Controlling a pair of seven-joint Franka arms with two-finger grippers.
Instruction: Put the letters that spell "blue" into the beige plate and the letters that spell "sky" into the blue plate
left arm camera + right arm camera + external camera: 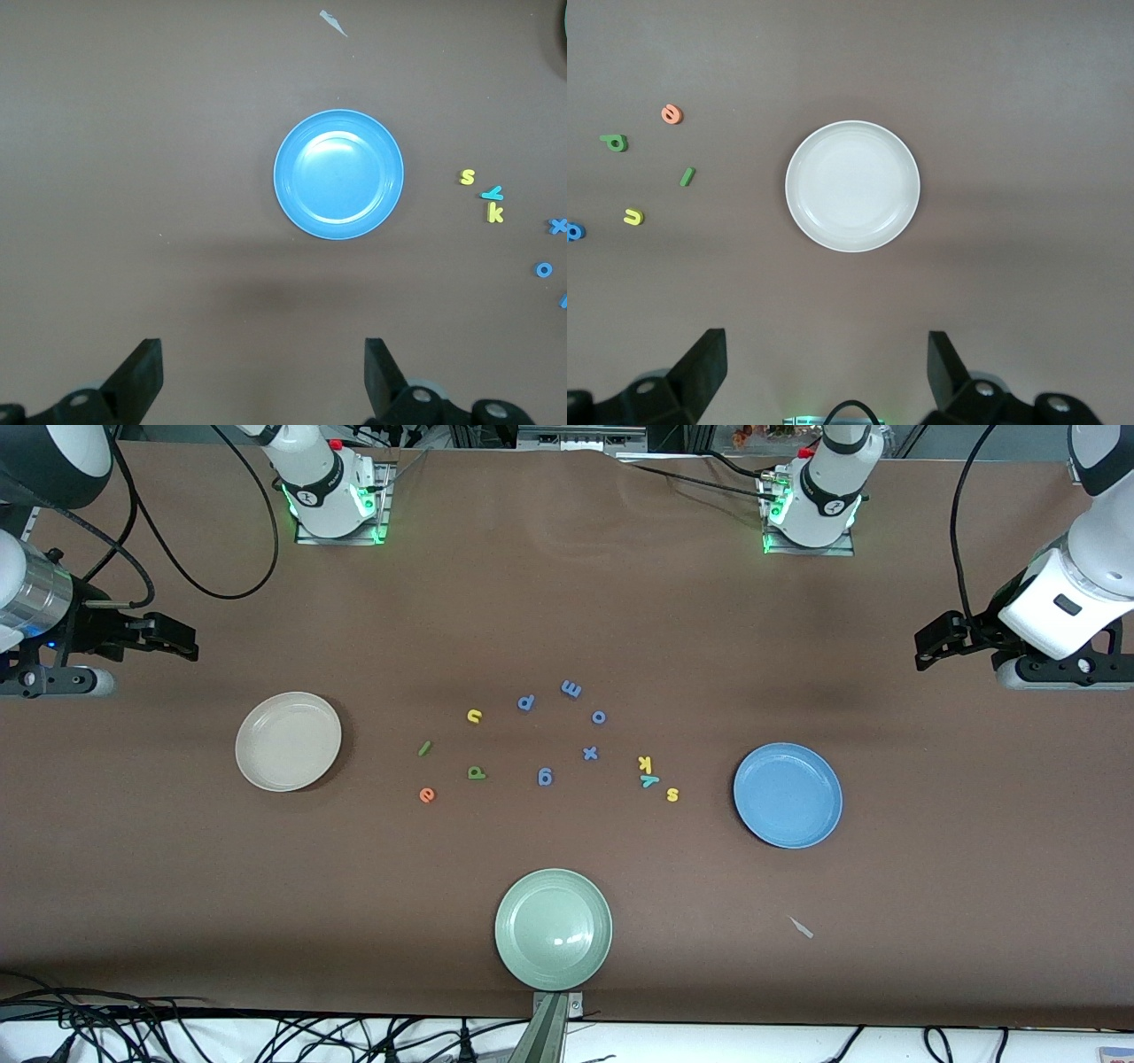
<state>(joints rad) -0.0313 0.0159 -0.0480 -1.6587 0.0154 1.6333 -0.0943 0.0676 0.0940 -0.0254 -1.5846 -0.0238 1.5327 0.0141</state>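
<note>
Nothing is sorted yet; both arms wait high at the table ends. The beige plate (852,186) lies empty ahead of the right gripper (824,367), whose jaws stand wide apart. The blue plate (338,173) lies empty ahead of the left gripper (263,372), jaws also wide. The small letters e (427,794), b (477,772), l (424,748), u (474,715) and s (672,794), y (649,781), k (644,763) lie between the plates. I would lower straight over one letter and pinch its edges gently.

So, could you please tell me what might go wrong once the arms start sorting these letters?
1. The yellow k, teal y and yellow s lie close together, so grasping one may nudge another.
2. The yellow u could be mistaken for a "sky" letter and land in the blue plate instead of the beige plate.
3. The thin green l lies flat, so an open pincer may slip off it.
</note>
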